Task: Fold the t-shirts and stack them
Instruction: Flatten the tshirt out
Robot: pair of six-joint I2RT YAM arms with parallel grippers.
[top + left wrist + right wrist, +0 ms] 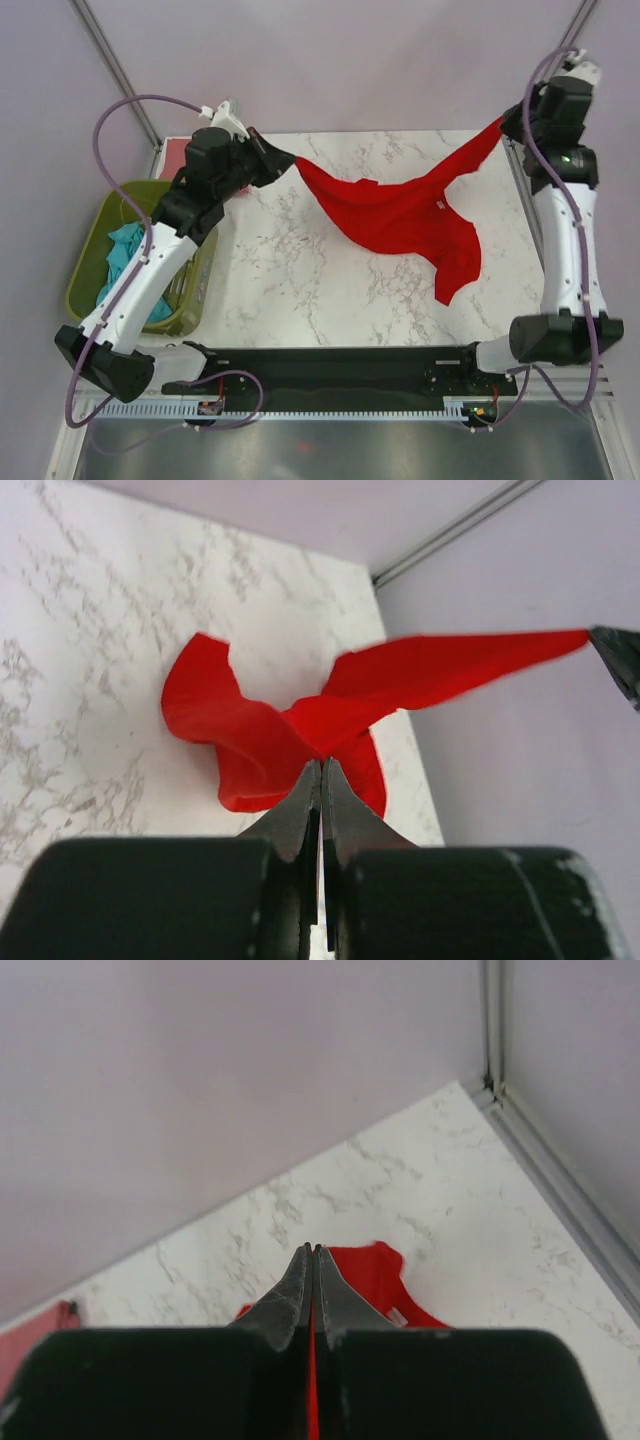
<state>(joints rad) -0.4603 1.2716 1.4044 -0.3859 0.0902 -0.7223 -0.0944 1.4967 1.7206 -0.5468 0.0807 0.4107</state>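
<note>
Looking at the top view, you've got the red t-shirt [400, 215] strung out between both arms over the far half of the tabletop [290, 290]. Your left tool [290, 160] is pressed together on one end of it over the far part of the tabletop, just left of the middle. In the left wrist view the fingers [300, 815] meet at the tips with a bunch of red cloth [260, 740] right at them. Your right tool [503, 125] is up at the far-right edge pinching the other end. The right wrist view shows its fingers [290, 1300] pressed tight with a thin strip of red between them, and more of the shirt [375, 1270] lower down on the marble.

The cloth runs taut from the right tool, then sags in the middle, and one flap droops toward the near right. Can't tell for sure how much of it is actually lying on the tabletop versus hanging. The little neck label [438, 203] shows near the middle of the shirt.

The teal t-shirt [125, 250] is crumpled inside the olive-green basket [85, 250], which is on the left end of the tabletop under your left arm. The pink t-shirt [172, 152] lies flat at the far-left corner, mostly hidden behind the left arm.
</note>
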